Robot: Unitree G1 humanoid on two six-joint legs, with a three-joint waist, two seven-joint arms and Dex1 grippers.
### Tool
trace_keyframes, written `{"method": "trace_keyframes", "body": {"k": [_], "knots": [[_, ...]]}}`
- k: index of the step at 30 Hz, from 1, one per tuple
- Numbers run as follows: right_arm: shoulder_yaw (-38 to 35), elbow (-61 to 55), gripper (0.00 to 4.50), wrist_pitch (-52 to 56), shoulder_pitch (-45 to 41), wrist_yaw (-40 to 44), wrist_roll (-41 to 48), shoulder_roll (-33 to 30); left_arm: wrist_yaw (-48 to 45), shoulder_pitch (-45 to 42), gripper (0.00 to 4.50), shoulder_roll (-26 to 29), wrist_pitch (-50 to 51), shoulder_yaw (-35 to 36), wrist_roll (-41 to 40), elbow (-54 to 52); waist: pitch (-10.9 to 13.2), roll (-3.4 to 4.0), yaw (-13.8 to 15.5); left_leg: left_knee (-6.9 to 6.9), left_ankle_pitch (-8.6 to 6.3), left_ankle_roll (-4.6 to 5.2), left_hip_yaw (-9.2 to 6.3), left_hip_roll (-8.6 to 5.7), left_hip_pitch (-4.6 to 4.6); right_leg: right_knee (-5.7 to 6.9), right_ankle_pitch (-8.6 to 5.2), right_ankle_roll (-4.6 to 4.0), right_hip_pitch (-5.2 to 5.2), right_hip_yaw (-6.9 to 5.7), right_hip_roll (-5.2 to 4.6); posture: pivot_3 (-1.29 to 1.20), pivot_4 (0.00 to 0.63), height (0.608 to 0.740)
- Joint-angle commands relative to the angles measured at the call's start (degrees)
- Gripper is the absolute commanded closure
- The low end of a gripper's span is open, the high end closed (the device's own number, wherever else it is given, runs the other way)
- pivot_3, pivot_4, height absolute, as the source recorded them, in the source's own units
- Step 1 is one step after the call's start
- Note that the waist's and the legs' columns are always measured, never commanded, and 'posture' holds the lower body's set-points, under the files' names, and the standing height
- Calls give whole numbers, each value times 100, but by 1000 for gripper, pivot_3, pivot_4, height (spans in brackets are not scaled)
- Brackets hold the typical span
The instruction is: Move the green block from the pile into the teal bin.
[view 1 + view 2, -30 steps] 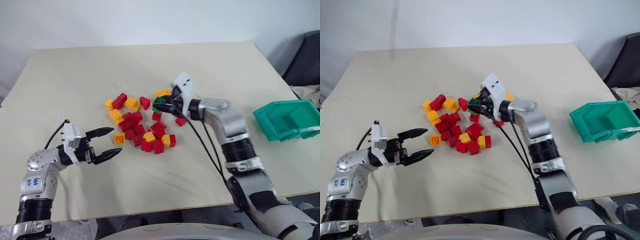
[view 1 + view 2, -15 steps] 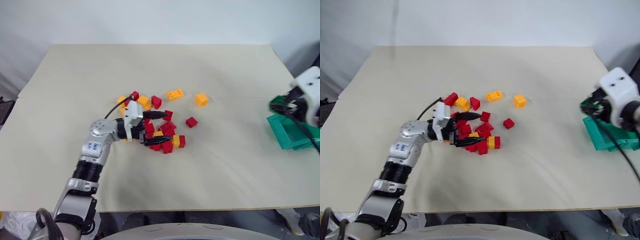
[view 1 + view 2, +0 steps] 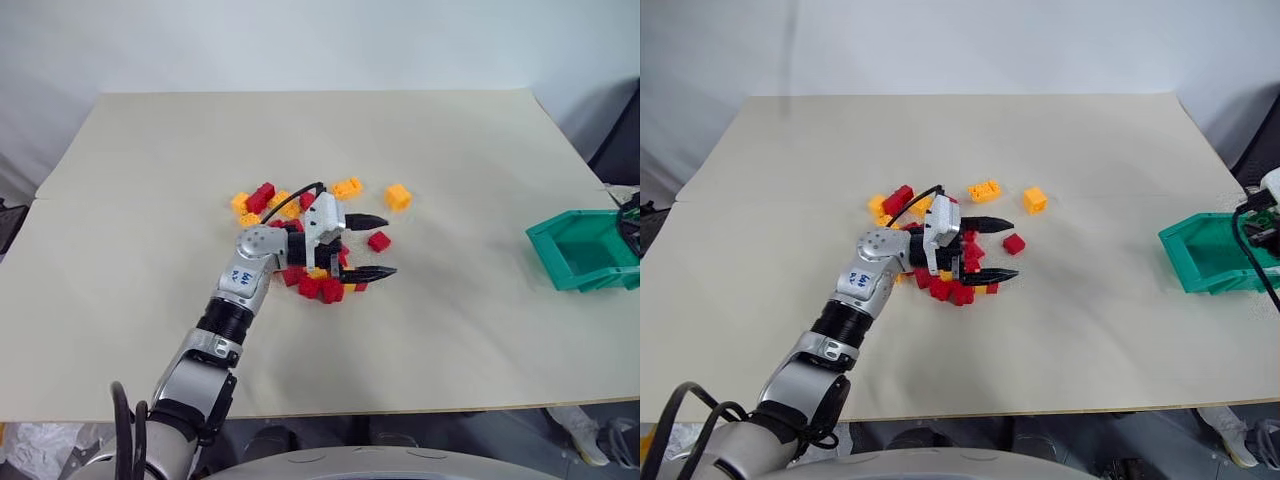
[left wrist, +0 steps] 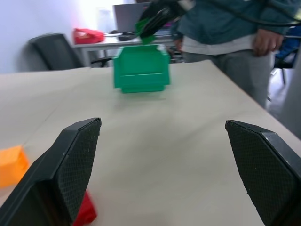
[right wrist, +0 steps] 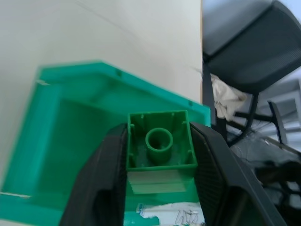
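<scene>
The green block [image 5: 160, 141] sits stud-side away from me between the fingers of my right gripper [image 5: 160, 136], which is shut on it directly above the open teal bin [image 5: 70, 136]. The bin [image 3: 585, 252] stands at the table's right edge. The left wrist view shows the block [image 4: 146, 28] hanging just over the bin [image 4: 141, 68]. My left gripper [image 3: 389, 245] is open and empty, pointing right, low over the pile [image 3: 325, 290] of red and yellow-orange bricks, partly hiding it.
Loose yellow-orange bricks [image 3: 398, 196] and a red brick [image 3: 378, 240] lie right of the pile. A person [image 4: 225, 28] stands behind the bin's end of the table. A black chair [image 3: 622, 130] is beyond the right edge.
My right gripper carried the green block from the pile rightward to above the bin. My left arm swung right, from the table's front left to over the pile, still open.
</scene>
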Motion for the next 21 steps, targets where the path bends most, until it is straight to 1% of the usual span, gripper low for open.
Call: {"method": "trace_keyframes", "body": {"k": [1, 5, 8, 11, 14, 18, 20, 21], "knots": [[29, 244, 1372, -329, -365, -201, -78, 45, -50, -306, 0, -25, -150, 90, 3, 149, -1, 4, 0, 0, 2, 3, 0, -1, 0, -1, 3, 2, 0, 3, -1, 0, 150, 740], [108, 295, 27, -366, -472, -156, -58, 78, 95, -273, 0, 163, -52, 178, 90, 140, -1, 5, 1, 0, 3, 5, -10, 0, 0, -5, 8, 3, 0, 5, 0, 0, 150, 740], [124, 114, 27, -345, -475, -13, 44, 112, 156, -160, 0, 331, 209, 282, 2, 28, -1, 5, 1, 0, 3, 6, -14, 0, -1, -5, 8, 4, 0, 5, -1, 0, 150, 740], [98, -456, 27, -262, -349, 414, 400, 220, 6, 72, 0, 542, 510, 511, -320, -321, -1, 7, -6, 1, 3, 7, -16, 0, -1, -5, 9, 6, -1, 6, -1, 0, 150, 740], [143, -1410, 27, -347, 130, 1067, 936, 387, -120, 642, 0, 1137, 1021, 953, -706, -974, -1, 6, -28, -2, 3, 6, -19, 8, -1, -6, 9, 5, -2, 5, 4, 0, 150, 740], [-30, -2235, 27, -448, 677, 1675, 1633, 647, 61, 1247, 0, 1827, 1708, 1390, -955, -1552, 0, 6, -47, 0, 2, 4, -21, 10, -1, -3, 9, 5, -1, 4, 4, 0, 150, 740], [-104, -2470, 27, -596, 946, 1953, 1893, 727, 72, 1520, 0, 2127, 1814, 1552, -979, -1700, 0, 6, 3, 5, 1, 7, -24, 4, -1, -3, 10, 8, 3, 4, -2, 0, 150, 740], [-63, -2483, 27, -901, 1156, 2226, 1974, 778, -48, 1829, 0, 2402, 1720, 1777, -1007, -1695, 0, 7, 21, 8, -1, 11, -26, 3, -1, -4, 11, 9, 6, 4, -4, 0, 150, 740]]}}
